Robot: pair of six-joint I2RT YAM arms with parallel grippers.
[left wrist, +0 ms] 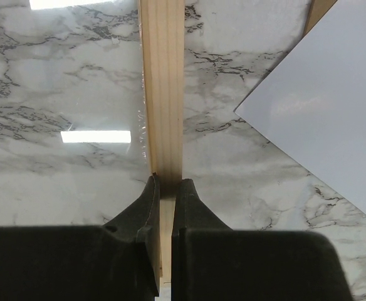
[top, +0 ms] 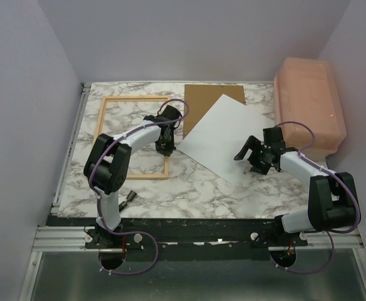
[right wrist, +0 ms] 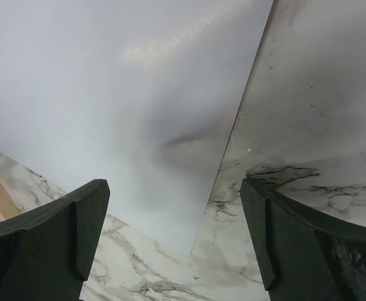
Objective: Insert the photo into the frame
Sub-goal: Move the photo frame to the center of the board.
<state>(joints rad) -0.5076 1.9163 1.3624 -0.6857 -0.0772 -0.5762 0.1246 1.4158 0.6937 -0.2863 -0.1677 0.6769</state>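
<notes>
The frame (top: 117,100) of light wood lies flat at the table's left, its pane showing the marble beneath. My left gripper (top: 164,148) is shut on the frame's right rail (left wrist: 164,94), the jaws pinching the wood from both sides. The photo (top: 224,135) lies white side up at the middle, tilted, partly over a brown backing board (top: 202,100); its corner shows in the left wrist view (left wrist: 333,119). My right gripper (top: 252,162) is open and empty, hovering over the photo's near right corner (right wrist: 198,244).
A pink lidded box (top: 309,106) stands at the right back. A small dark clip (top: 129,196) lies near the left arm's base. Purple walls close in the table on three sides.
</notes>
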